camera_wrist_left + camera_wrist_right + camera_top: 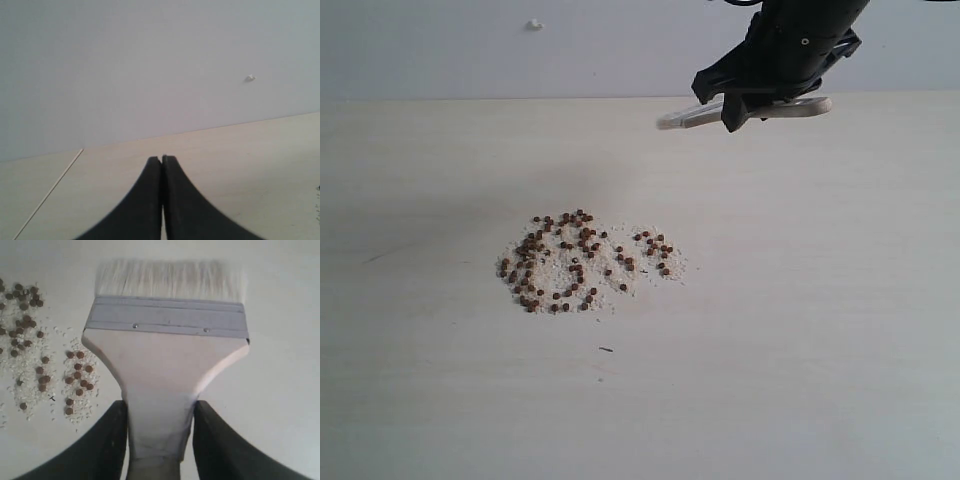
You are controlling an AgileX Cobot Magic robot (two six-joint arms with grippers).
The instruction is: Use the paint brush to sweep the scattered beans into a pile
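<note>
Right wrist view: right tool [160, 410] clamps paint brush [167, 350] handle | arm [800, 40] angled down, apart from beans [582, 262] | left tool [162, 160] closed

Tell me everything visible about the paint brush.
The paint brush is wide and flat: pale cream bristles, a silver metal ferrule with two small rivets, and a light wooden handle that narrows toward its end. The right pincer grips the handle from both sides. The bristles point away from it, beside the beans but not touching them. It seems held above the table.
</note>
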